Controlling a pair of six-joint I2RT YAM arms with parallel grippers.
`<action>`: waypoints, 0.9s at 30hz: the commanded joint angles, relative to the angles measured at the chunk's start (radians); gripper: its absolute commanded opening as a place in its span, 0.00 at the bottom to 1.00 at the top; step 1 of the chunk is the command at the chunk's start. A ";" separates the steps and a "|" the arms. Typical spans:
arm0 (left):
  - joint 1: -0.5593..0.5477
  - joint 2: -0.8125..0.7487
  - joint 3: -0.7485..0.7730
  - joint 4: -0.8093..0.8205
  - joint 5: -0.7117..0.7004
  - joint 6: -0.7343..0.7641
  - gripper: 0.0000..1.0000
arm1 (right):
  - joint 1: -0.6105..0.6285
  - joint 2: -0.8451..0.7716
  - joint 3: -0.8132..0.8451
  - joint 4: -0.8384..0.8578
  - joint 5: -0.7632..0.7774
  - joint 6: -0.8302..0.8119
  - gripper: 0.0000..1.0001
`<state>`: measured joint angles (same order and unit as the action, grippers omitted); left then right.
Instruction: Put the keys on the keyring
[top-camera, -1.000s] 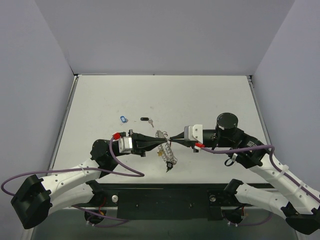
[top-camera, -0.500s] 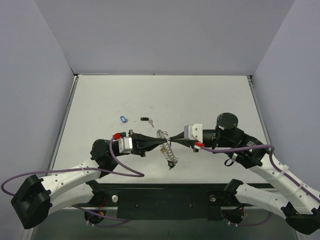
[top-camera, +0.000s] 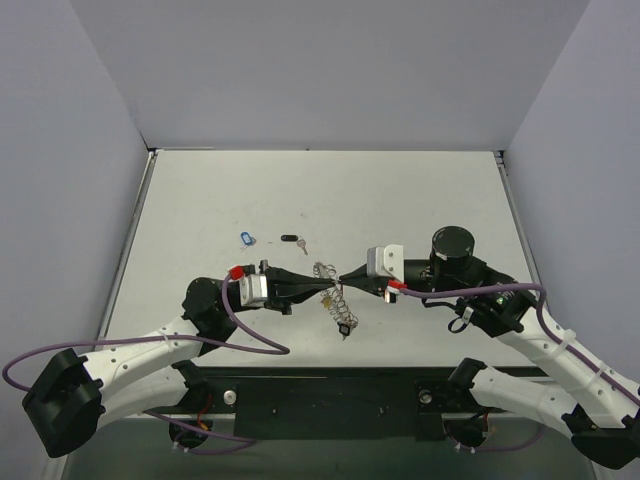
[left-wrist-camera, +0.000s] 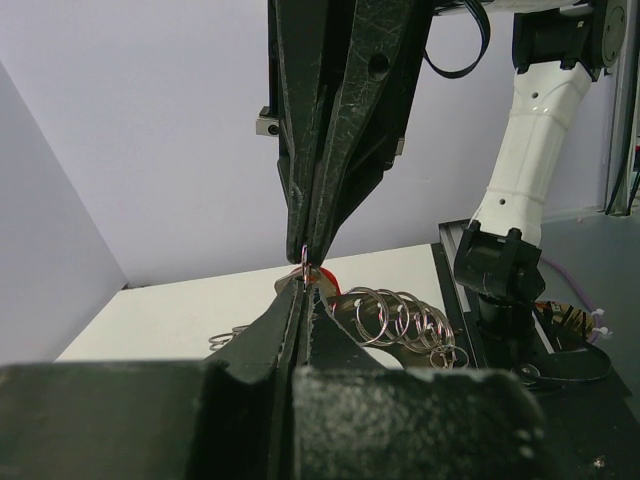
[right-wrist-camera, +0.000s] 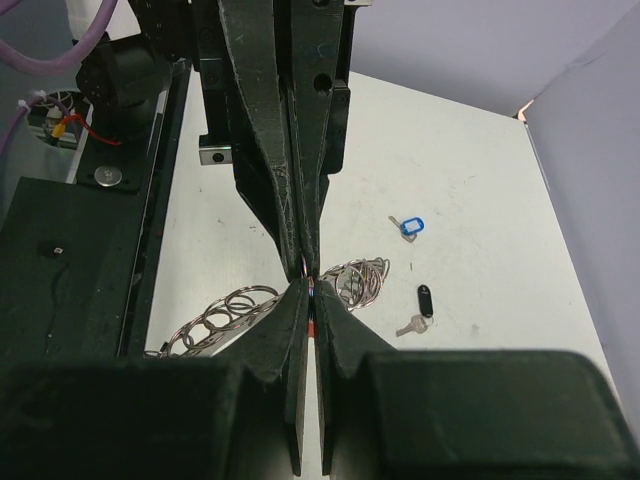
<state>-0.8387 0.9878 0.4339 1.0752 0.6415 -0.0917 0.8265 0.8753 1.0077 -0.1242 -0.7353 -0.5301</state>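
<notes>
My left pincer (top-camera: 327, 286) and right pincer (top-camera: 346, 277) pinch the keyring (left-wrist-camera: 400, 316), both closed; uneven pulling could slip it free.

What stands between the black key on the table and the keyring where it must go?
Nothing visible does. Only bare table lies between the black key and the keyring; the blue key lies farther left.

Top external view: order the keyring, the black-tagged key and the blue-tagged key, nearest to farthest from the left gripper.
1. the keyring, right at the left gripper tips.
2. black-tagged key, beyond the tips, slightly left.
3. blue-tagged key, farther left again.
</notes>
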 joint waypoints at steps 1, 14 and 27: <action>-0.007 -0.005 0.035 0.028 0.021 0.012 0.00 | 0.007 0.004 -0.003 0.069 0.005 0.050 0.00; -0.005 -0.005 0.032 0.037 0.020 0.010 0.00 | -0.047 -0.001 -0.012 0.078 0.010 0.153 0.00; 0.006 -0.011 0.019 0.094 -0.005 -0.013 0.00 | -0.093 0.008 -0.027 0.110 0.005 0.280 0.00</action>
<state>-0.8368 0.9924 0.4339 1.0653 0.6380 -0.0895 0.7559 0.8761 0.9886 -0.0975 -0.7330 -0.3077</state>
